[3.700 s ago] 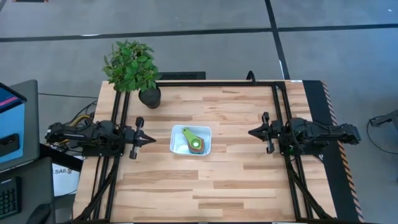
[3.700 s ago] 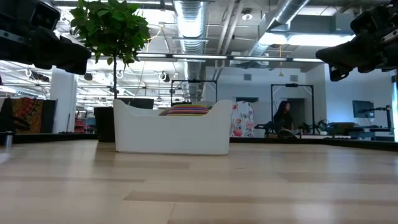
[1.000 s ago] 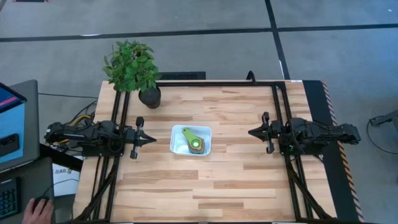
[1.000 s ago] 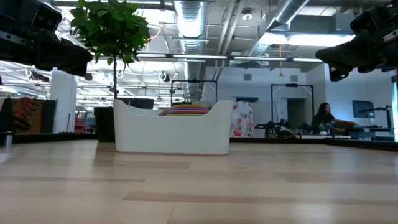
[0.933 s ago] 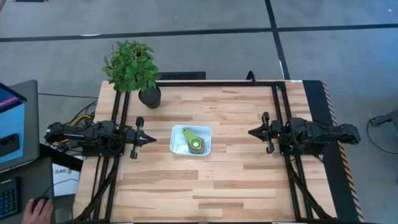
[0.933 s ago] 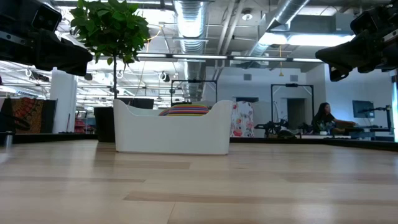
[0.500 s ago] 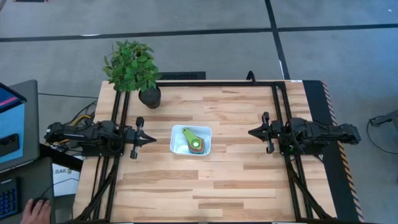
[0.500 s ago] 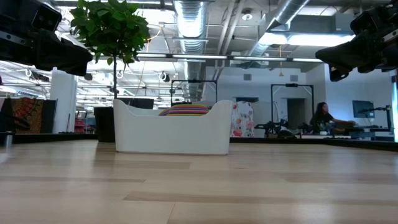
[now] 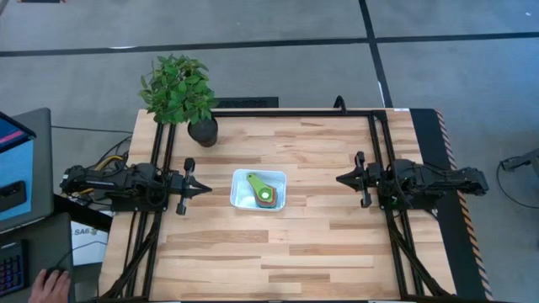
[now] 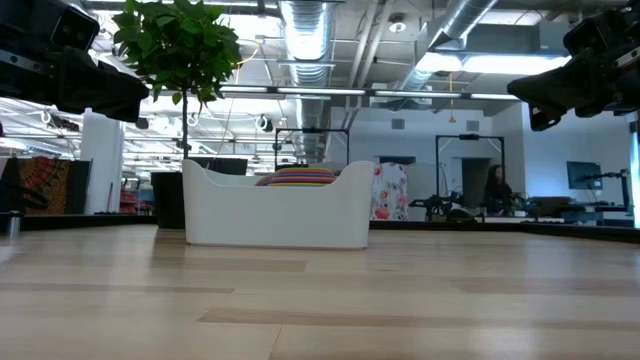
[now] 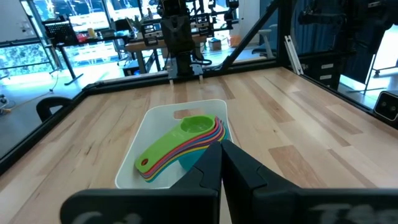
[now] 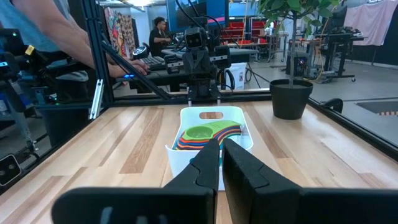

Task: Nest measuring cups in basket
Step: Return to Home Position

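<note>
High view: nothing on bench moved in last seconds, both arms in same pose. measuring cups [image 9: 263, 193] nested, green on top, inside basket [image 9: 239, 181] at bench centre. left end effector [image 9: 205, 189] and right end effector [image 9: 340, 179] parked either side, well apart from basket. Judgement: task complete.
Low view: striped cup stack shows above basket wall.
Left wrist view: fingers closed, empty, basket ahead.
Right wrist view: likewise closed on nothing
</note>
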Available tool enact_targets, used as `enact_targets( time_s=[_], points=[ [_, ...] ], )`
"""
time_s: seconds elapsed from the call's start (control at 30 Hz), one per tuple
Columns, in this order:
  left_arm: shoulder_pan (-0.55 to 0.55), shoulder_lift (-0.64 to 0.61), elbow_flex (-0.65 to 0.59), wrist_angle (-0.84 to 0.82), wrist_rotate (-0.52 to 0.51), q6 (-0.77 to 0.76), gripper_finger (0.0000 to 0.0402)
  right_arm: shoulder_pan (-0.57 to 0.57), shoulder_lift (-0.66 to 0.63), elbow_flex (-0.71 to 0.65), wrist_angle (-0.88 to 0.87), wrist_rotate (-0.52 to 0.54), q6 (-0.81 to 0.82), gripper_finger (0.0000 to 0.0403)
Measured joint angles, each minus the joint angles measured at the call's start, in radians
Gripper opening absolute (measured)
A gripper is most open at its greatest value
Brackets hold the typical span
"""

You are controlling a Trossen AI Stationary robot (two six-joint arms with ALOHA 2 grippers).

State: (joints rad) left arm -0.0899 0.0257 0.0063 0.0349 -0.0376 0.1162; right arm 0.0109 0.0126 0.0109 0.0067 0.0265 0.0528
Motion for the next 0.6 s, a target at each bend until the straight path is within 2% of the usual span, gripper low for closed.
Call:
enact_targets(
  time_s=[0.6],
  points=[
    [0.0,0.0,0.0,0.0,0.0,0.0,0.0,0.0,0.0,0.0,0.0,0.0,0.0,0.0045]
  ],
)
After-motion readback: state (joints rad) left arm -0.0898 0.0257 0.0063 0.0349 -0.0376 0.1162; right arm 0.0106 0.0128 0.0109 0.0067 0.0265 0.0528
